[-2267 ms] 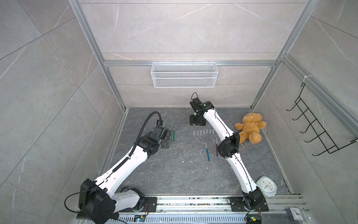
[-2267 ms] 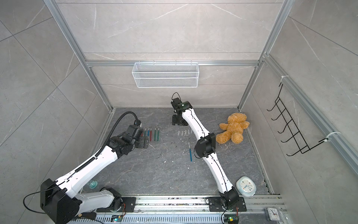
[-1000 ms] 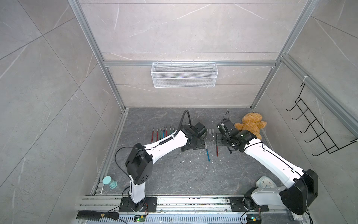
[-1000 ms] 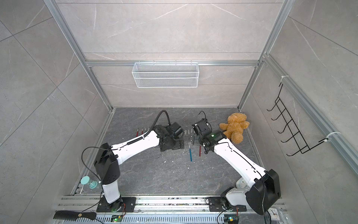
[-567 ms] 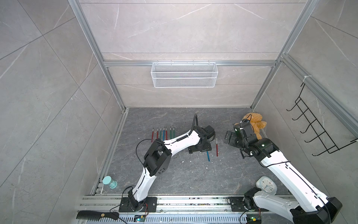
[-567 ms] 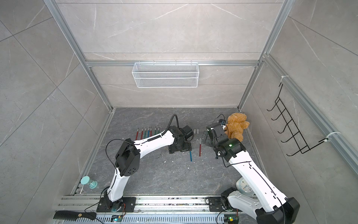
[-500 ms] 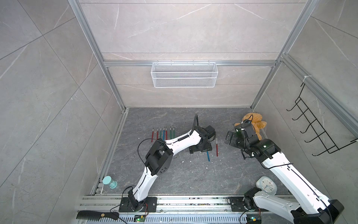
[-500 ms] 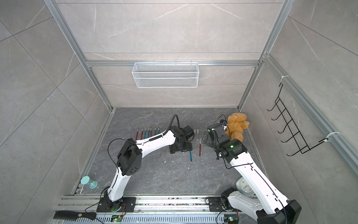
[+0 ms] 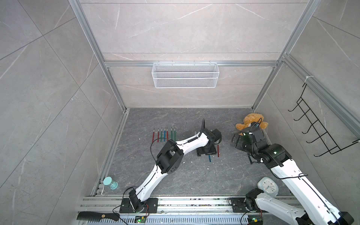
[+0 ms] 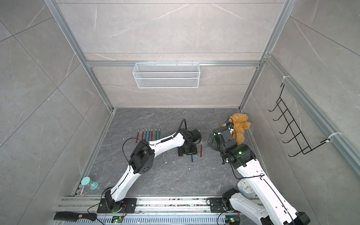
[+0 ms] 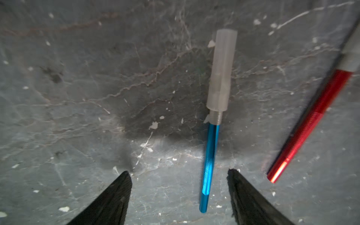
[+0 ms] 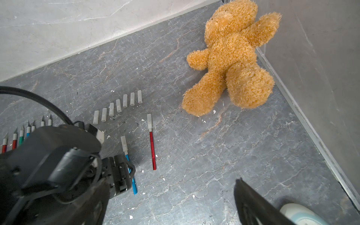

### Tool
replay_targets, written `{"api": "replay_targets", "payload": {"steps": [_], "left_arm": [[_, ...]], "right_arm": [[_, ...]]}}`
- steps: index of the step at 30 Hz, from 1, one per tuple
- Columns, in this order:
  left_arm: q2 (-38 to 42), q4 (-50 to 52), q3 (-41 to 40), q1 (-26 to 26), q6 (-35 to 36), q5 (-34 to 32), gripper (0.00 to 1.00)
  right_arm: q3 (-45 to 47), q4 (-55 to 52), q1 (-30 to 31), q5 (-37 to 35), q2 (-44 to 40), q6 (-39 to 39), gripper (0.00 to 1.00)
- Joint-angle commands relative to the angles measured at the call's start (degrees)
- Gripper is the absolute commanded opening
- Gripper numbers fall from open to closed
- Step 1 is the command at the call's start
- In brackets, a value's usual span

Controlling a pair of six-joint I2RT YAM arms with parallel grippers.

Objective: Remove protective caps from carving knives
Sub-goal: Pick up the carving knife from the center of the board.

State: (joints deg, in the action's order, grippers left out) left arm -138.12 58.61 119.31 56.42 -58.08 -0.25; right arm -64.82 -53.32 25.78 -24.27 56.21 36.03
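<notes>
A blue carving knife (image 11: 209, 161) lies on the grey floor with a translucent protective cap (image 11: 221, 72) on its tip. My left gripper (image 11: 178, 172) hangs low over it, open, one finger on each side of the blue handle and not touching it. Beside it lies a red knife (image 12: 152, 150), also capped (image 12: 149, 121). Several bare knives (image 9: 164, 134) lie in a row to the left, and several loose caps (image 12: 118, 106) lie in a row behind. My right gripper (image 12: 171, 181) is open and empty, raised to the right of both knives (image 9: 236, 142).
A teddy bear (image 9: 250, 121) sits in the back right corner, just behind the right arm. A white clock (image 9: 268, 186) lies front right, a teal bottle (image 9: 110, 183) front left and a black comb (image 9: 97, 216) on the front rail. A wire basket (image 9: 185, 75) hangs on the back wall.
My left arm has swung right from the knife row and settled over the blue knife. My right arm has pulled back to the right, toward the bear.
</notes>
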Motion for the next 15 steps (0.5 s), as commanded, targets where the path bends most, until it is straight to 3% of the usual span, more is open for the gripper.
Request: {"api": "replay_targets", "payload": {"steps": [1,15], "left_arm": [[-1.31,2.57,2.65,0.70,1.33,1.99,0.77],[-3.12,4.67,2.69,1.23,4.35,1.67,0.45]], "right_arm": [[-1.55,-1.88,-0.12,-0.48,-0.31,-0.74,1.00],[-1.98,-1.27,-0.12,0.60,0.09,-1.41,0.99]]}}
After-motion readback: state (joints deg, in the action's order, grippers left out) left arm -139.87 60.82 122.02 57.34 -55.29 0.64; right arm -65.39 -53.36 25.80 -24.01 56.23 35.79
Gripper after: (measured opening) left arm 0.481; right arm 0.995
